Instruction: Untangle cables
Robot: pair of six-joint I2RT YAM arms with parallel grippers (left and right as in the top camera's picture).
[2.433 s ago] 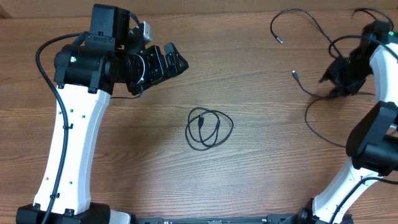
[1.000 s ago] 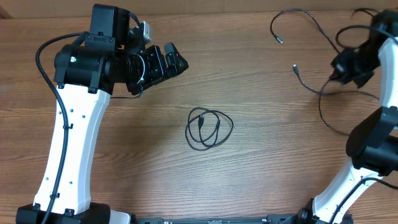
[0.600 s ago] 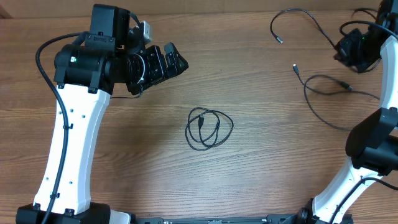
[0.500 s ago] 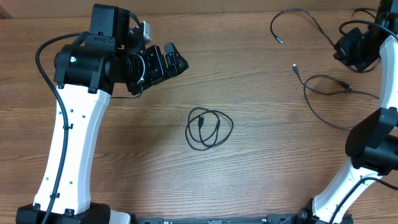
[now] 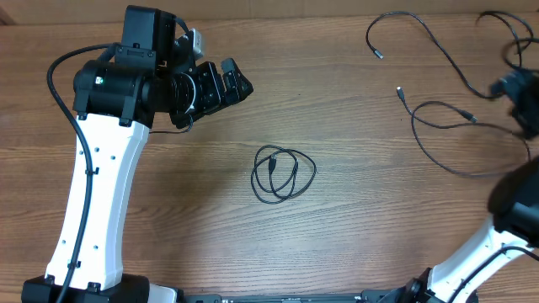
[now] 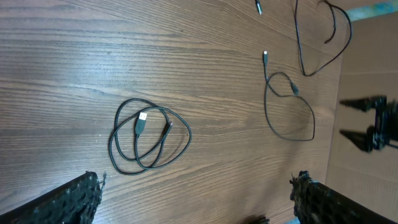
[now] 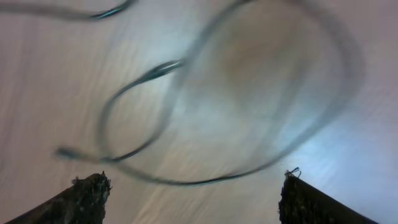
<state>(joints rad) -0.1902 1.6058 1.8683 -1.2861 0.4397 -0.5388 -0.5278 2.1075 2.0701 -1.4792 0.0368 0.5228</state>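
A small coiled bundle of thin black cable lies mid-table. Two loose cables lie at the far right: one curls into a loop, the other arcs along the back edge. My left gripper hangs open above the table's left half, well back from the coil, with nothing between its fingers. At the table's right edge, my right gripper is open above the looped cable. That cable shows blurred and apart from its fingers.
The wood table runs past the cables on all sides. Its right edge lies just past the looped cable, beside my right arm. The left arm's white link stands along the left side.
My right gripper went from shut to open and let go of the looped cable, which now lies flat. It then swung toward the table's right edge. The left arm and the coil stayed put.
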